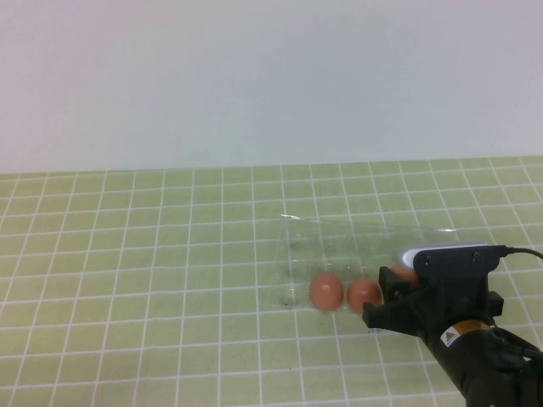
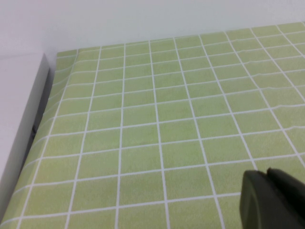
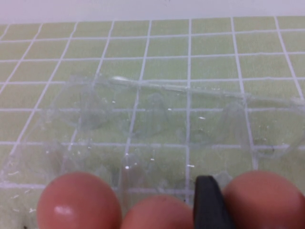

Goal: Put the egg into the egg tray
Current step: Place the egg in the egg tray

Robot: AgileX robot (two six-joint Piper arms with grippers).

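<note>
While my right end effector sits at the egg tray, grip unclear, beside the egg, I'd retreat gently; left end effector parked

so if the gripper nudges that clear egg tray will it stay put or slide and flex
The egg tray looks like thin clear plastic, so it would probably flex and slide easily on the smooth mat. The eggs in its near row may weigh that side down a little. The right gripper is at that row; the left gripper is away over bare mat.
</note>
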